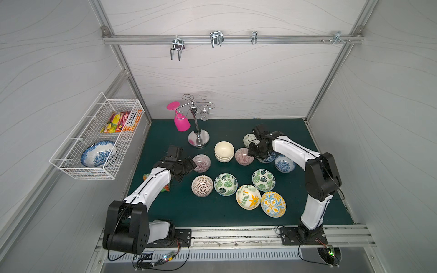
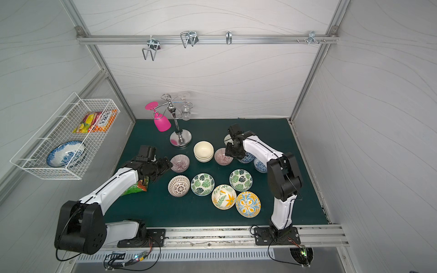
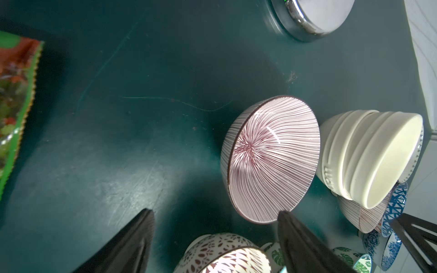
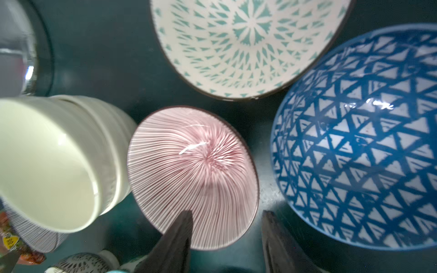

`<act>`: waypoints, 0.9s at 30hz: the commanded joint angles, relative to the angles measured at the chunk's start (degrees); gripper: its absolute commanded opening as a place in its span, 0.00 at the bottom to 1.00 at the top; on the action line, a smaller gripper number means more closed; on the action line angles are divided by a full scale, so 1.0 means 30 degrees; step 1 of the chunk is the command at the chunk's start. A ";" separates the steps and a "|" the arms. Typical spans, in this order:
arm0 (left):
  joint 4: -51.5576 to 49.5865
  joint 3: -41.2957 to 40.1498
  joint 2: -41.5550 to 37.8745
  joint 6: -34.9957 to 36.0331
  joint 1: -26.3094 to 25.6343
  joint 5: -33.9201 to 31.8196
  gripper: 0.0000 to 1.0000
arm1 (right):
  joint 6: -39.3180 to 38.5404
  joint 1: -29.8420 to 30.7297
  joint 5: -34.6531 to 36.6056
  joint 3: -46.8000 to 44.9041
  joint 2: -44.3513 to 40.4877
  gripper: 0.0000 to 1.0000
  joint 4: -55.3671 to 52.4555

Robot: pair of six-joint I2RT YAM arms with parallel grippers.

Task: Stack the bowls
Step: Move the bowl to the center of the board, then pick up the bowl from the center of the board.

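Beside the stacked cream bowls (image 1: 224, 149), mid-table, the right gripper (image 4: 227, 211) is set half-open astride the rim of the right pink-striped bowl (image 4: 194, 170) (nothing clamped). The left gripper (image 3: 215, 211) is held wide and empty by the left pink-striped bowl (image 3: 269, 160), presumably for pairing.

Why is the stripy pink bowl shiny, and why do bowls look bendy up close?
Right wrist view: glare streaks the right pink bowl; the wide lens bulges the cream bowls. Left wrist view: same streak on the left pink bowl, pale sheen on the mat.
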 commanded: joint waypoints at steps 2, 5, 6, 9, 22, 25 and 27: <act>-0.1022 0.1860 0.1454 0.0621 0.0071 0.0341 0.80 | -0.0504 0.1079 0.0685 -0.0052 -0.1952 0.51 -0.1024; -0.1844 0.2926 0.3060 0.0946 0.0068 0.0275 0.73 | -0.0496 0.1332 0.0872 -0.0286 -0.3002 0.51 -0.1260; -0.1996 0.3145 0.3492 0.1008 0.0063 0.0337 0.72 | -0.0455 0.1378 0.0885 -0.0407 -0.3354 0.51 -0.1314; -0.2040 0.3432 0.4462 0.1103 0.0073 0.0652 0.65 | -0.0431 0.1384 0.0895 -0.0768 -0.4255 0.51 -0.1322; -0.2322 0.4327 0.5933 0.1382 0.0044 0.1002 0.21 | -0.0491 0.1359 0.0767 -0.2383 -0.6303 0.48 -0.1264; -0.2535 0.4537 0.5913 0.1425 0.0055 0.0814 0.10 | -0.0517 0.1273 0.0452 -0.3073 -0.6880 0.49 -0.0834; -0.2785 0.4724 0.5888 0.1443 0.0055 0.0673 0.02 | -0.0507 0.1084 0.0171 -0.3551 -0.7341 0.54 -0.0536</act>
